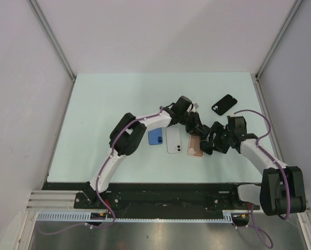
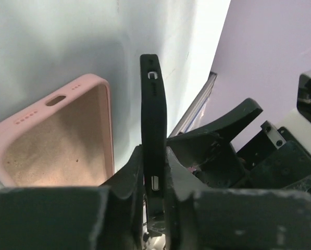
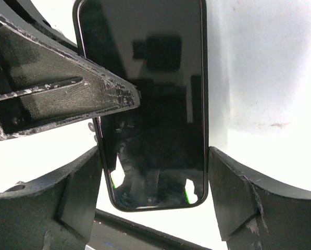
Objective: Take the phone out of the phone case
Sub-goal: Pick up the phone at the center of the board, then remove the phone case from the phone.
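Note:
A black phone in a black case (image 2: 152, 104) stands on edge above the table. My left gripper (image 2: 154, 161) is shut on it across its thickness, near the middle of its length. In the right wrist view the phone's dark screen (image 3: 152, 104) faces the camera. My right gripper (image 3: 154, 156) straddles its lower end, with a finger (image 3: 233, 192) against each long edge. In the top view both grippers meet at centre right, the left (image 1: 199, 126) and the right (image 1: 213, 139), and hide most of the phone.
An empty pink case (image 1: 195, 146) lies just below the grippers; it also shows in the left wrist view (image 2: 61, 140). A white phone (image 1: 173, 140) and a blue phone (image 1: 155, 136) lie to its left. Another black phone (image 1: 224, 104) lies at the back right.

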You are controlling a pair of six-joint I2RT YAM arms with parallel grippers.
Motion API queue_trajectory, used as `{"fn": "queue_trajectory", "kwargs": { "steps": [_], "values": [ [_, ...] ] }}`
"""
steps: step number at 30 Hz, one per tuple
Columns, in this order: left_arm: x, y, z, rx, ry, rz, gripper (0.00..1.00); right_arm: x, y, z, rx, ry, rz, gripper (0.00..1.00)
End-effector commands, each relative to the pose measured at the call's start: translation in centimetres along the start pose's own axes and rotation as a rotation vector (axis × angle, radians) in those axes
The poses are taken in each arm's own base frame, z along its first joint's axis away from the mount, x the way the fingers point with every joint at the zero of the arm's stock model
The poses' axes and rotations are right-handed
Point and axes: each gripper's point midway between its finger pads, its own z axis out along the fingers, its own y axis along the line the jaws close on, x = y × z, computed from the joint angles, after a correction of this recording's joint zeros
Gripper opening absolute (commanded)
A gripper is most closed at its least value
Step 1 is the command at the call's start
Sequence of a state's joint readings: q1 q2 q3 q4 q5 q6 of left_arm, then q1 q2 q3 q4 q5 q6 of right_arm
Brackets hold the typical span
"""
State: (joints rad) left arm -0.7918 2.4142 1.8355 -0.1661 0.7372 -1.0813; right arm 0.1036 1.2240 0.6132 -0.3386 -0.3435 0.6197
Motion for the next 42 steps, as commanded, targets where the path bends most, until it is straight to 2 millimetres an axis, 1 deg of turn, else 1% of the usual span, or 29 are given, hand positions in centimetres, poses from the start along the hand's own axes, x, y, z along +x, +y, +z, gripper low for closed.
{"fn": "queue_trajectory", "kwargs": {
  "steps": [1,2,5,6,7,8,9,10,11,12,13,14,15,16,17,18,20,23,28,30,31,32,34,35,38,39,40,41,42],
  "values": [
    [-0.1,-3.5,-0.4,0.096,0.014,0.045,0.0,-0.9,2.6,-1.0,-0.098,-0.039,-0.045,0.09],
    [0.1,-3.8,-0.6,0.113,0.028,0.044,0.0,-0.9,2.7,-1.3,-0.103,-0.039,-0.048,0.1],
    [-0.3,-5.3,-2.1,0.157,0.014,0.066,0.0,-0.9,3.6,-2.3,-0.134,-0.043,-0.076,0.31],
    [-0.7,-5.2,-2.9,0.17,0.001,0.067,0.0,-0.9,3.9,-2.7,-0.145,-0.053,-0.085,0.5],
    [-0.7,-5.4,-3.5,0.177,-0.001,0.055,0.0,-1.0,4.3,-3.2,-0.165,-0.059,-0.092,0.59],
    [-0.9,-7.1,-5.0,0.221,-0.024,0.091,0.0,-1.3,4.8,-4.0,-0.184,-0.083,-0.099,0.66],
    [-1.4,-6.7,-6.0,0.235,-0.04,0.09,0.0,-1.4,5.0,-4.4,-0.195,-0.09,-0.102,0.74],
    [-1.5,-7.1,-6.8,0.248,-0.051,0.094,0.0,-1.5,5.5,-4.8,-0.219,-0.092,-0.1,0.76],
    [-1.4,-8.5,-8.2,0.276,-0.065,0.118,0.0,-1.9,5.7,-5.2,-0.236,-0.106,-0.092,0.76],
    [-1.6,-8.4,-9.2,0.3,-0.071,0.108,0.0,-2.0,6.1,-5.6,-0.258,-0.111,-0.084,0.75],
    [-1.5,-9.0,-10.0,0.327,-0.071,0.115,0.0,-2.0,6.6,-5.9,-0.286,-0.105,-0.07,0.75],
    [-1.3,-10.1,-11.3,0.363,-0.078,0.132,0.0,-2.4,7.2,-6.1,-0.314,-0.119,-0.068,0.74],
    [-1.1,-10.3,-12.2,0.41,-0.073,0.12,0.0,-2.5,7.6,-6.2,-0.333,-0.123,-0.065,0.72],
    [-0.9,-10.6,-12.8,0.439,-0.071,0.113,0.0,-3.0,8.6,-6.7,-0.38,-0.138,-0.059,0.7],
    [-0.8,-11.0,-14.0,0.5,-0.092,0.149,0.0,-3.1,9.2,-6.9,-0.406,-0.144,-0.057,0.69],
    [-0.5,-11.4,-14.7,0.531,-0.073,0.096,0.0,-3.1,9.6,-7.1,-0.428,-0.144,-0.054,0.68],
    [-0.3,-11.8,-16.1,0.601,-0.087,0.12,0.0,-3.7,10.5,-7.5,-0.469,-0.161,-0.046,0.67],
    [0.1,-12.6,-17.3,0.648,-0.081,0.114,0.0,-3.7,11.8,-7.6,-0.532,-0.148,-0.041,0.65],
    [0.4,-12.9,-17.7,0.656,-0.086,0.123,0.0,-3.3,14.3,-7.8,-0.642,-0.13,-0.062,0.62],
    [0.5,-12.8,-17.8,0.658,-0.083,0.12,0.0,-2.9,14.9,-7.7,-0.668,-0.111,-0.047,0.54],
    [0.5,-12.6,-17.7,0.661,-0.078,0.114,0.0,-3.1,15.4,-7.9,-0.69,-0.122,-0.052,0.47],
    [0.7,-12.9,-18.1,0.685,-0.074,0.114,0.0,-3.0,15.3,-7.6,-0.695,-0.113,-0.041,0.26],
    [0.7,-13.0,-18.6,0.727,-0.079,0.131,0.0,-3.1,15.5,-7.6,-0.709,-0.118,-0.011,0.0],
    [0.6,-13.0,-18.8,0.743,-0.075,0.098,0.0,-3.0,15.3,-7.3,-0.707,-0.113,0.006,0.0],
    [0.5,-12.6,-19.3,0.773,-0.094,0.097,0.0,-3.0,15.6,-7.3,-0.747,-0.117,0.029,0.0],
    [0.5,-12.5,-19.4,0.772,-0.101,0.1,0.02,-3.1,15.9,-7.5,-0.76,-0.122,0.02,0.0],
    [0.3,-12.3,-19.3,0.76,-0.109,0.087,0.08,-2.9,16.1,-7.5,-0.767,-0.118,0.012,0.0],
    [0.4,-12.2,-19.3,0.752,-0.118,0.102,0.25,-2.9,16.2,-7.4,-0.768,-0.122,0.012,0.0],
    [0.3,-12.2,-19.4,0.748,-0.126,0.105,0.33,-2.9,16.5,-7.5,-0.778,-0.126,0.003,0.0]
  ]
}}
